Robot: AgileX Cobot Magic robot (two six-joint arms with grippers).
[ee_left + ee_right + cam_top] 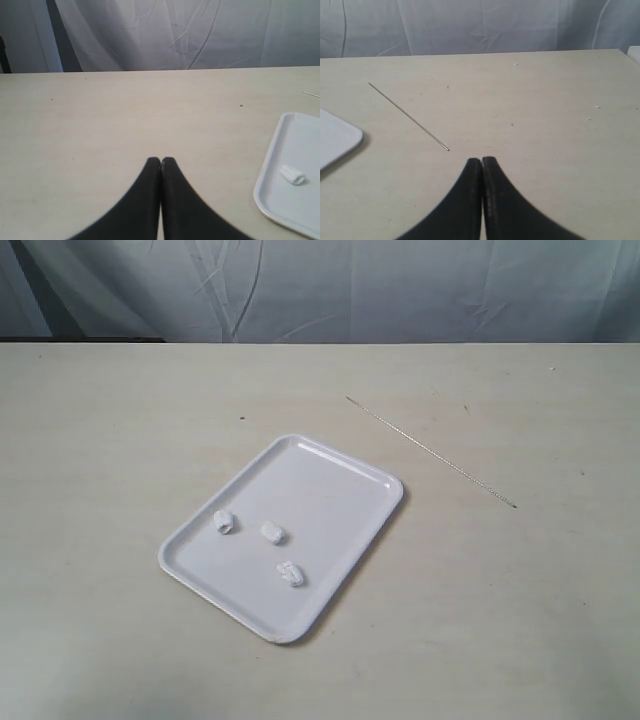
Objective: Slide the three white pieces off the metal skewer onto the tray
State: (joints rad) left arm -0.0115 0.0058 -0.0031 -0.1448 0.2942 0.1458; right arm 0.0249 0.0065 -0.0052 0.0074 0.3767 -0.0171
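Note:
Three small white pieces lie loose on the white tray point(340, 475): one at its left point(223, 522), one in the middle point(272, 532), one nearer the front point(291, 573). The thin metal skewer point(430, 450) lies bare on the table to the right of the tray, apart from it. No gripper shows in the exterior view. My left gripper point(161, 160) is shut and empty over bare table, with the tray's edge point(265, 175) and one white piece point(292, 175) off to one side. My right gripper point(482, 160) is shut and empty, held high and well back from the skewer.
The beige table point(120, 440) runs back to a wrinkled grey-white cloth backdrop point(320, 290). A corner of the tray point(340, 137) shows in the right wrist view. A few small dark specks mark the tabletop.

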